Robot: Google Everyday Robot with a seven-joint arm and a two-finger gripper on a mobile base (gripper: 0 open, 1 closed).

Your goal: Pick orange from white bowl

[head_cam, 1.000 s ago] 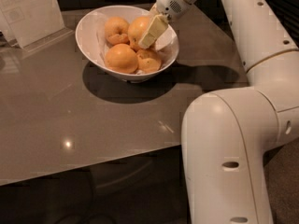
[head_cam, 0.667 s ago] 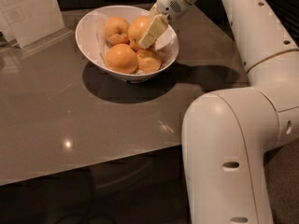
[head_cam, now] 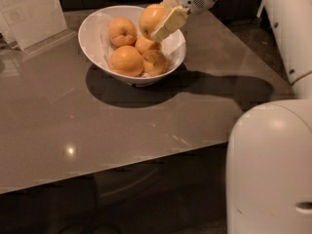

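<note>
The white bowl [head_cam: 89,39] stands at the back of the dark grey table and holds several oranges. My gripper [head_cam: 156,26] reaches in from the upper right, over the bowl's right half. It is shut on the orange [head_cam: 147,16], the big, round one, and holds it a little above the other fruit. One pale finger [head_cam: 168,22] lies across the orange's right side; the other finger is hidden behind it. Four smaller oranges [head_cam: 126,60] show in the bowl below and to the left; more may be hidden.
A clear plastic sign holder [head_cam: 30,12] stands at the back left of the table. My white arm and base [head_cam: 270,169] fill the right side of the view. The table's front edge [head_cam: 112,172] runs across the lower part.
The gripper has risen with the orange, which now sits higher, clear of the other fruit. The bowl has not moved.
</note>
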